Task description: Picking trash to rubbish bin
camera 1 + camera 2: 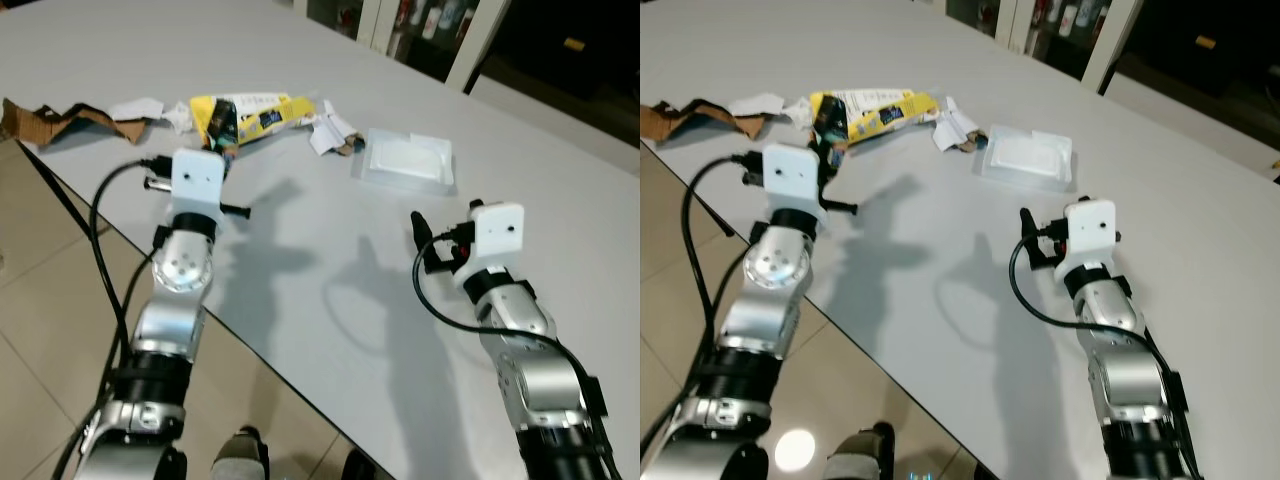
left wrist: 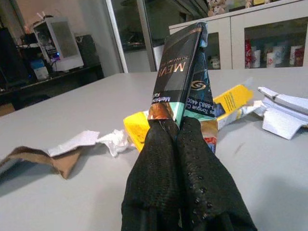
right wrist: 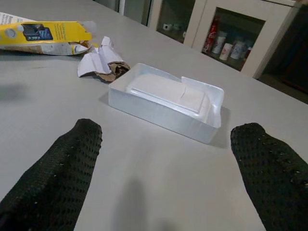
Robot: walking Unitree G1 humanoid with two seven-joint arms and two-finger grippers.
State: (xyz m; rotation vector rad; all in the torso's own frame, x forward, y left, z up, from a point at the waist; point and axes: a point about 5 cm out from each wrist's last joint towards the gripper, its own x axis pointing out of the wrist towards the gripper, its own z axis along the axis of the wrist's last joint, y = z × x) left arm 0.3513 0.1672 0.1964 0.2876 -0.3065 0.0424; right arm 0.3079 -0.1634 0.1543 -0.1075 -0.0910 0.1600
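Between the left pincer (image 2: 178, 139) fingers, a dark carton (image 2: 180, 72) reads "MEVI".

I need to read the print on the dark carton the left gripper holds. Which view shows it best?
The left wrist view: the dark carton stands close up, pinched between the left gripper's shut fingers, lettering legible. Both eye views show just a small dark patch of it behind the wrist camera housing, beside the yellow packet.
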